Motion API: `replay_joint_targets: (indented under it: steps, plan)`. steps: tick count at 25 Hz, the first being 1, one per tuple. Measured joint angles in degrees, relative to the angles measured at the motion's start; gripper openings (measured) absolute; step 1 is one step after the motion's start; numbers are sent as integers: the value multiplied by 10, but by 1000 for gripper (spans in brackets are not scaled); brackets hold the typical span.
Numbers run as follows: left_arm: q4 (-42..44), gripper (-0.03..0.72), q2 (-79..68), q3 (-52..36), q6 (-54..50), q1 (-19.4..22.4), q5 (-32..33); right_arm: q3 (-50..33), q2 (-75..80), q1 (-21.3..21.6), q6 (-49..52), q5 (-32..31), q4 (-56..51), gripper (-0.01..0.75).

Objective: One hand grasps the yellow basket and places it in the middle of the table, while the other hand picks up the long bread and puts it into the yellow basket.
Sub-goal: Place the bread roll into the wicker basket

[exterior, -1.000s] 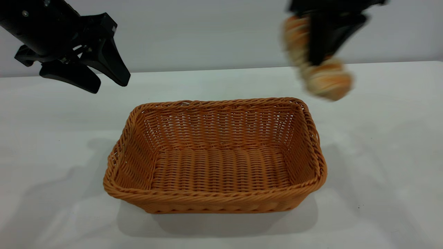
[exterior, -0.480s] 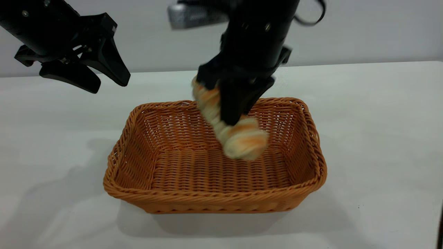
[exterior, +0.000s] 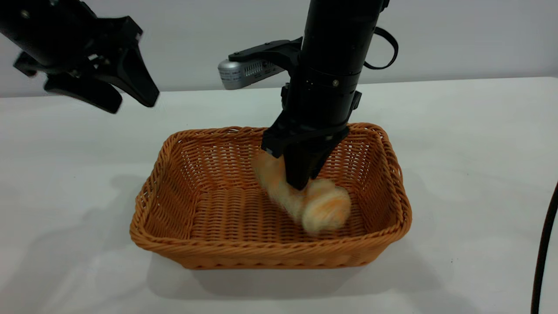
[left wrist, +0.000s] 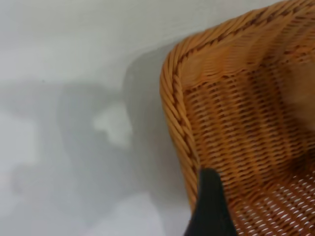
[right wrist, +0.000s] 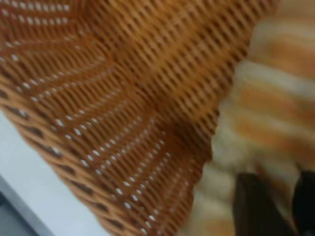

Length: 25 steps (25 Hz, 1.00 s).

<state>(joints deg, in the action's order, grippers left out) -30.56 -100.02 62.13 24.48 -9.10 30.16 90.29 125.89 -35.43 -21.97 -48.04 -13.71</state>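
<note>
The yellow basket (exterior: 270, 255), orange-tan wicker, stands on the white table (exterior: 479, 174) near the middle. My right gripper (exterior: 301, 176) reaches down into it and is opening to release the long bread (exterior: 324, 209), which is tilted low over the right part of the basket's floor. Whether the bread touches the floor I cannot tell. In the right wrist view the bread (right wrist: 275, 98) lies against the basket weave (right wrist: 98, 98) by my fingers (right wrist: 256, 206). My left gripper (exterior: 130, 104) hangs open and empty above the table, left of and behind the basket. In the left wrist view, one finger (left wrist: 210, 206) shows over the basket corner (left wrist: 236, 123).
A silver-grey module (exterior: 244, 72) sticks out from the right arm to the left, above the basket's far rim. A black cable (exterior: 542, 257) hangs at the right edge of the exterior view. Bare table (left wrist: 74, 98) surrounds the basket.
My right gripper has carried the bread from high at the right to over the basket, then down inside it. My left gripper has shifted slightly up and left.
</note>
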Motion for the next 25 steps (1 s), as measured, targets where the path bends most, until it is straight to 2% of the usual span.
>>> replay_joint_targets:
  steps: [4, 7, 11, 16, 19, 25]
  plan:
    - [14, 582, 42, 0, 1, 0, 2, 0, 0, 0, 1, 5, 4, 435]
    - [16, 582, 74, 0, 1, 0, 14, 0, 0, 0, 2, 5, 4, 489]
    - [44, 582, 115, 0, 0, 5, 53, 0, 0, 0, 2, -7, 15, 501]
    - [76, 582, 164, -6, -24, 45, 105, 0, -2, 7, 2, -14, 30, 502]
    - [78, 582, 203, -9, -28, 65, 124, 0, -9, 26, 4, -26, 31, 502]
    - [78, 582, 282, -11, -30, 67, 156, 0, -54, 84, 4, -66, 33, 502]
